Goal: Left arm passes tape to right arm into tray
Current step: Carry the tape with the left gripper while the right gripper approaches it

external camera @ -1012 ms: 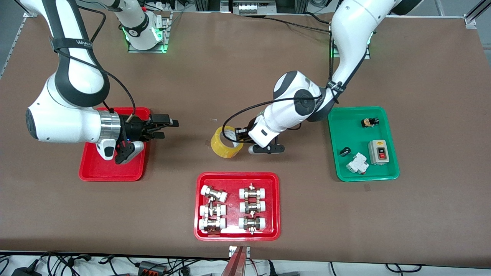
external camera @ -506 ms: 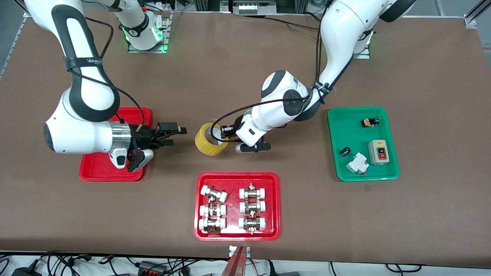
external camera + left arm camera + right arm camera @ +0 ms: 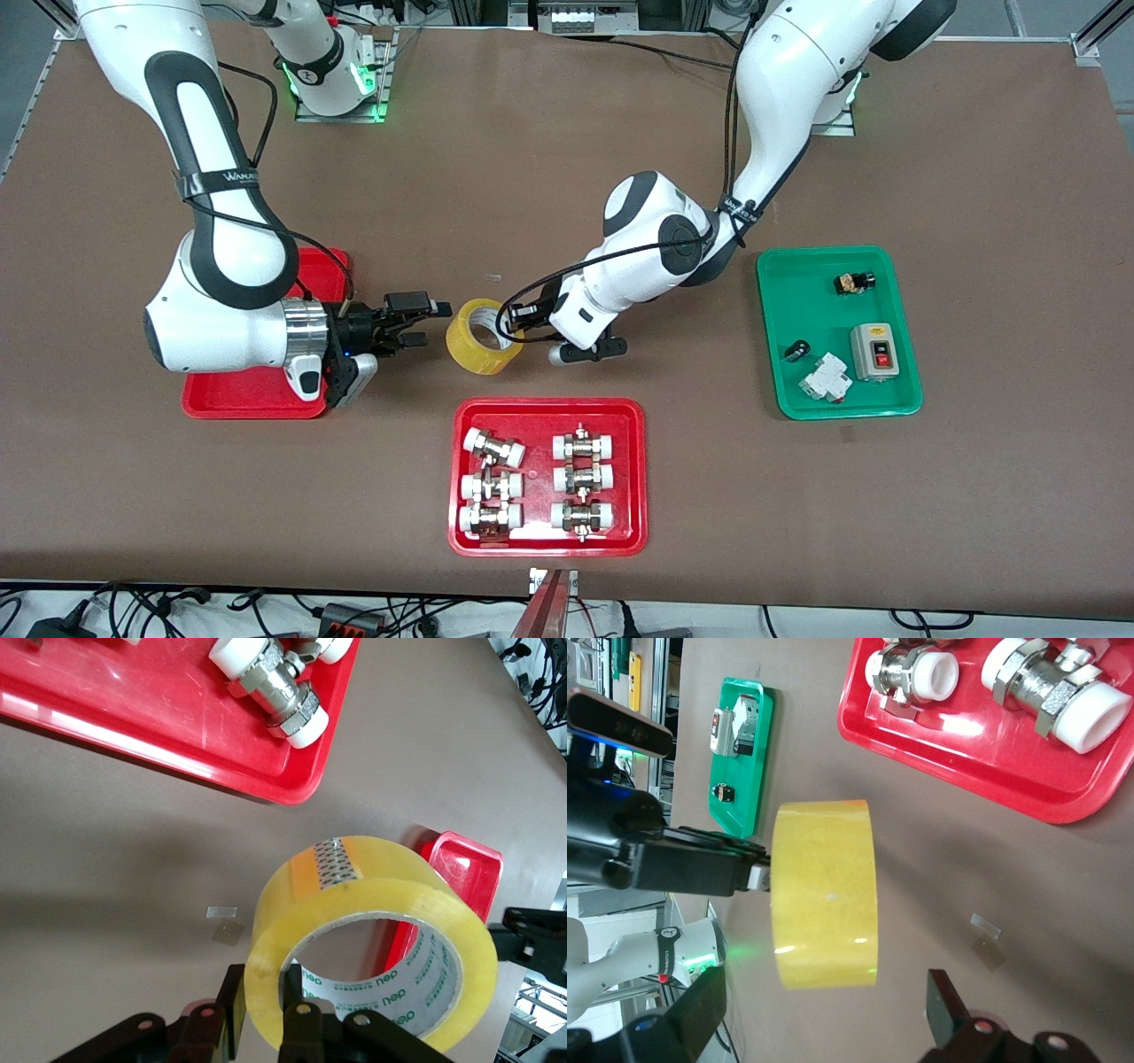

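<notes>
- Since a second ago, both arms are closing the gap: the left arm [image 3: 656,257] is carrying the tape [image 3: 483,337] toward the right arm's end of the worktop [image 3: 992,496], while the right arm [image 3: 221,292] is reaching out from over the tray [image 3: 252,403] to meet it.
- The left gripper [image 3: 518,321] is clamped on the wall of the roll, one finger inside the hole and one outside, as the left wrist view [image 3: 266,1028] is showing.
- We are seeing the tape held up in the air over bare worktop, between the two grippers, its hole facing up and toward the left arm.
- The right gripper [image 3: 425,321] is hanging just beside the roll with its fingers spread apart, not touching it.
- The roll's curved outer band is facing the right gripper squarely [image 3: 824,895], so we are judging the free rim away from the left fingers as the place to grip.
- The room between them is clear; the fittings tray [image 3: 547,532] is lying nearer the front camera, and the green tray [image 3: 771,337] is well apart.
- The plain red tray is sitting partly under the right arm, toward its end of the worktop.
</notes>
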Available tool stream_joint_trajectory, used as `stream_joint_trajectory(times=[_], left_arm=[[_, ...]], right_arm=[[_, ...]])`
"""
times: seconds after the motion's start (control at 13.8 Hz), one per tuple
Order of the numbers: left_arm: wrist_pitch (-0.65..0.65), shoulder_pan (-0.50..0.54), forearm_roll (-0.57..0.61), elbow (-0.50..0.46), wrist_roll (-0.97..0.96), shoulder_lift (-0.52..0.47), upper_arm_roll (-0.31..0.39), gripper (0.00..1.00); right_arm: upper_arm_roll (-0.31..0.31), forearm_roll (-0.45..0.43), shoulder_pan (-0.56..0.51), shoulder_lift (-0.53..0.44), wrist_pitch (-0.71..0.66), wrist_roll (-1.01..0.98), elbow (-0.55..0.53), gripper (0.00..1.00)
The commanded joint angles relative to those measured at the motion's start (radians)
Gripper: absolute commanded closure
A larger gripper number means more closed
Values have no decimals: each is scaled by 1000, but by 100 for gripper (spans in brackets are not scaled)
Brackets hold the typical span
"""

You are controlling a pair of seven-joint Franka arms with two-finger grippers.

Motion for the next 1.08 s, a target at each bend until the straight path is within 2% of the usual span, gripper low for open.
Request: stream_joint_trajectory(times=[0.0,0.72,0.8,0.87,0.94,1.01], left_arm=[[42,-26,-31,38,-2,22,2,100],[55,-25,-29,38,-1,28,2,100],[55,-25,-29,38,1,28,2,100],[55,-25,-29,38,1,28,2,100],[53,-25,-29,38,1,28,2,100],[53,-25,-29,38,1,28,2,100]], right_arm=[[-4,19,19,35,18,-42,38,0],[-2,38,39,66,58,-102,53,0],[-2,38,39,66,58,-104,53,5],[-2,38,39,65,58,-116,53,16],[-2,38,39,65,58,-119,53,46],[-2,37,39,65,56,-122,53,57]])
